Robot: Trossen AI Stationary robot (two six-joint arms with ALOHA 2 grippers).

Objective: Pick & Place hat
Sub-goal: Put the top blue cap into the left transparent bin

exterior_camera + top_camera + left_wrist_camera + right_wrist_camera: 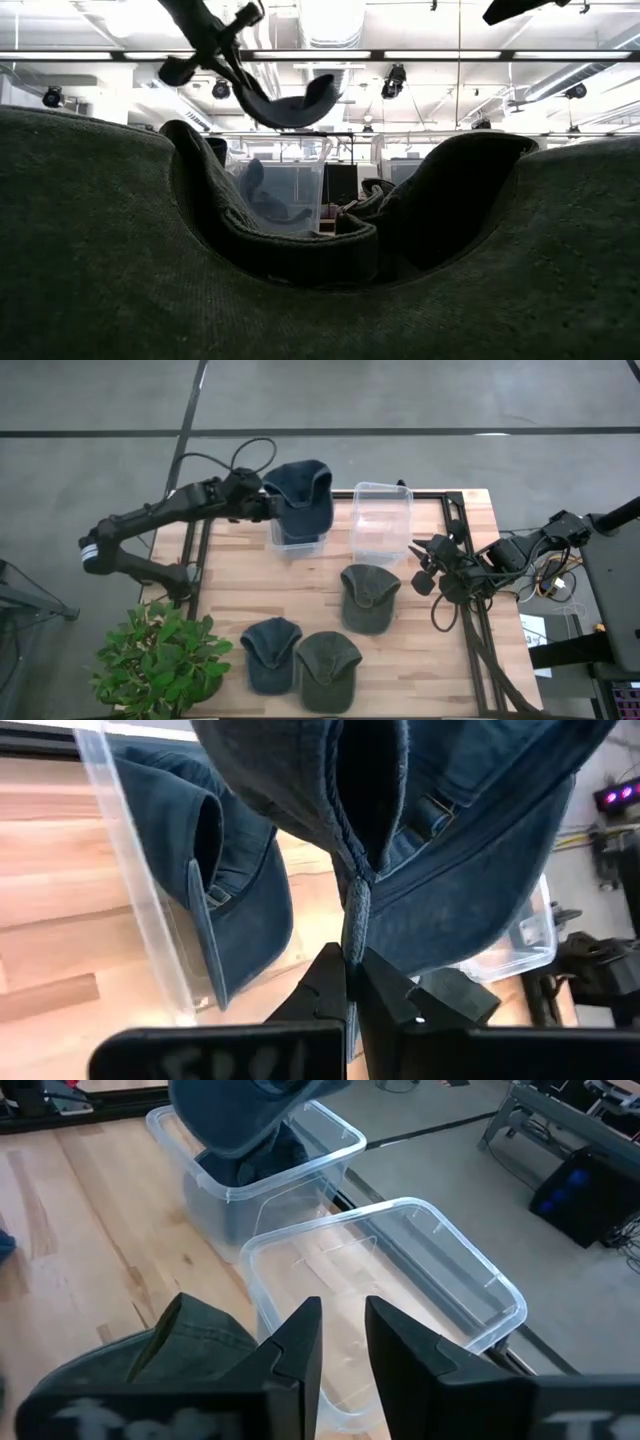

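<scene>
A dark blue hat (303, 495) hangs over the left clear bin (296, 544), with my left gripper (262, 506) shut on it. In the low view this hat (290, 105) floats above the bin's rim. Another blue hat (235, 890) lies inside that bin. On the table rest a green hat (368, 596), a blue hat (270, 653) and a second green hat (327, 669). My right gripper (424, 567) waits at the table's right, open, beside the right clear bin (381, 520), with nothing between its fingers (300, 1342). My left gripper pinches a thick stitched edge of the hat's crown (356, 915) between its two fingers, close to the back strap (432, 812). The fingers come from the table's left, slanting down. The hat is lifted clear and sags over the left bin.
A potted plant (160, 660) stands at the table's near left corner. The right bin (400, 1280) holds nothing. Black frame rails run along the table's left and right sides. In the low view the hats on the table (300, 290) fill the foreground.
</scene>
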